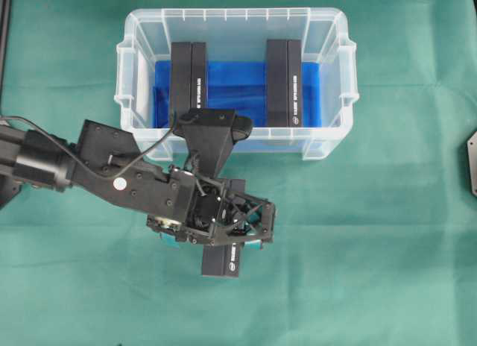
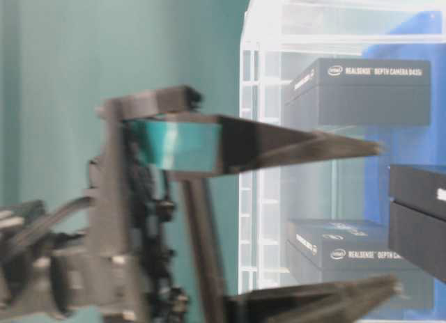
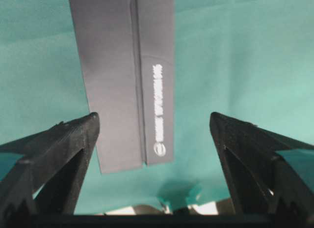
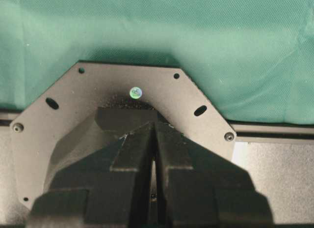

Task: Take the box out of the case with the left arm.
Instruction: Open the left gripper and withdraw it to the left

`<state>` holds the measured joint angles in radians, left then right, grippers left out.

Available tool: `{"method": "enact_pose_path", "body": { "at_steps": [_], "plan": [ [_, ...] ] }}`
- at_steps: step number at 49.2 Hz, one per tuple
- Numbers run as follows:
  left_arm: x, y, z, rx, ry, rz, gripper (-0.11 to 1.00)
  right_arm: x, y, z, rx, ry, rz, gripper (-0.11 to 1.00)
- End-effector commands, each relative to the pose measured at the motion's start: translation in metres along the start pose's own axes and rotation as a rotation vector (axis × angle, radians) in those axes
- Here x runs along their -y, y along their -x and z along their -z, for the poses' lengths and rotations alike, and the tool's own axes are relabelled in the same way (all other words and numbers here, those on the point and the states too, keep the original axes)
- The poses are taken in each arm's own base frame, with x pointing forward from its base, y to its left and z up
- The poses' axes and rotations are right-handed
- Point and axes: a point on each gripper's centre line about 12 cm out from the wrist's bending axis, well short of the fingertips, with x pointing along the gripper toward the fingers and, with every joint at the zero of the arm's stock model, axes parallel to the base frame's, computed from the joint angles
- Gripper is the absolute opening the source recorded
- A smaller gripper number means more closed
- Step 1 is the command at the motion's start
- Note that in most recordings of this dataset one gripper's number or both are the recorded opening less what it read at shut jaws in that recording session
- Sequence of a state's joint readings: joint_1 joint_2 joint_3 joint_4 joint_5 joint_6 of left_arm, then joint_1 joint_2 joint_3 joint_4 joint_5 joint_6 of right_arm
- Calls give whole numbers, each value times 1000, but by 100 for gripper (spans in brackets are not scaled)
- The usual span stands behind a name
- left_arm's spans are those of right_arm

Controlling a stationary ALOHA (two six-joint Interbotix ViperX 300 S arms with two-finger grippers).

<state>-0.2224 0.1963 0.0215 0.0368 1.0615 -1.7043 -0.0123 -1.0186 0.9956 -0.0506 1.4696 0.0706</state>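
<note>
Spread wide, the left claw point(image 1: 216, 230) straddles the box point(image 1: 220, 259) lying on the table point(image 1: 373, 249); lifting carelessly could nudge it.

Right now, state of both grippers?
Left gripper: open, holding nothing; a black RealSense box lies on the green cloth between its fingers.
Right gripper: shut, empty, parked over its black base plate.

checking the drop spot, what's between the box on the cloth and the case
Only bare green cloth on the table; overhead, the left arm and open claw hang over the stretch between box and case.
</note>
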Motion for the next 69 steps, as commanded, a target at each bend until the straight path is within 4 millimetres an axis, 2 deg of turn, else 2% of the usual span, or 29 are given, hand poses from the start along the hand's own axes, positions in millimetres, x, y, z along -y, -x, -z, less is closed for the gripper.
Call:
{"method": "enact_pose_path", "body": {
  "at_steps": [1, 13, 18, 30, 43, 62, 69],
  "plan": [
    [11, 40, -4, -3, 9, 69, 94, 0, 7, -4, 20, -4, -3, 1],
    [17, 93, -14, 11, 29, 68, 94, 0, 7, -4, 20, -4, -3, 1],
    [16, 107, -16, 17, 33, 63, 94, 0, 7, -4, 20, -6, -3, 1],
    [1, 107, -12, 20, 20, 16, 94, 0, 7, -4, 20, -4, -3, 1],
    [-48, 126, 9, 0, -12, -2, 93, 0, 8, -4, 21, -4, -3, 1],
    [-126, 137, 20, -16, 16, -36, 93, 0, 7, -4, 20, -6, -3, 1],
    [-142, 139, 21, -21, 7, -32, 93, 0, 7, -4, 20, -4, -3, 1]
  ]
}}
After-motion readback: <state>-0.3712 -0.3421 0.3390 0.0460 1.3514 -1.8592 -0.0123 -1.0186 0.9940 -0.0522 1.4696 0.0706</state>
